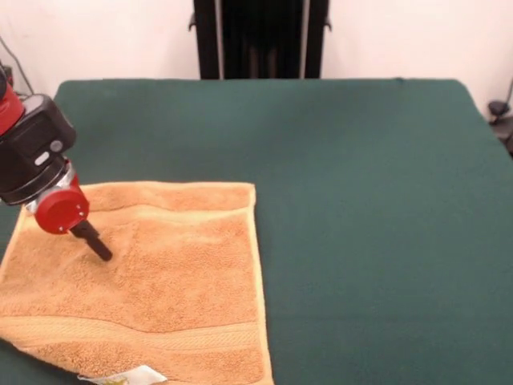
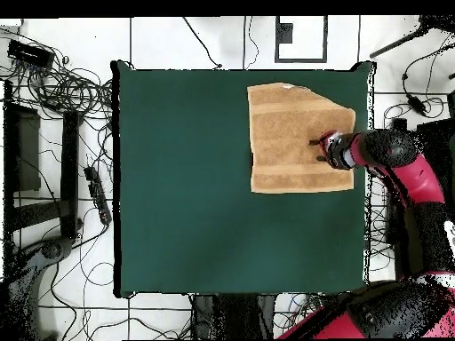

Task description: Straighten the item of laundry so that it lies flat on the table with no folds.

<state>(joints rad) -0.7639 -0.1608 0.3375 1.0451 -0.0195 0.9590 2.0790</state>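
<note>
The item of laundry (image 1: 160, 281) is an orange-tan towel spread on the near left part of the table (image 1: 369, 208). It lies mostly flat, with a woven band near its far edge and another near its near edge. Its near left corner looks cut off on a slant, as if turned under, and a small white tag (image 1: 128, 375) shows there. The gripper (image 1: 99, 247) comes in from the left and its black tip rests on or just above the towel's left half. In the overhead view the gripper (image 2: 316, 144) sits over the right side of the towel (image 2: 289, 142), near the table's (image 2: 187, 178) right edge.
The towel lies close to the table's edge on the arm's side and near a corner. The wide green surface beyond the towel (image 1: 377, 241) is bare. The black pedestal (image 1: 260, 38) stands behind the far edge. Cables (image 2: 62, 89) lie on the floor beside the table.
</note>
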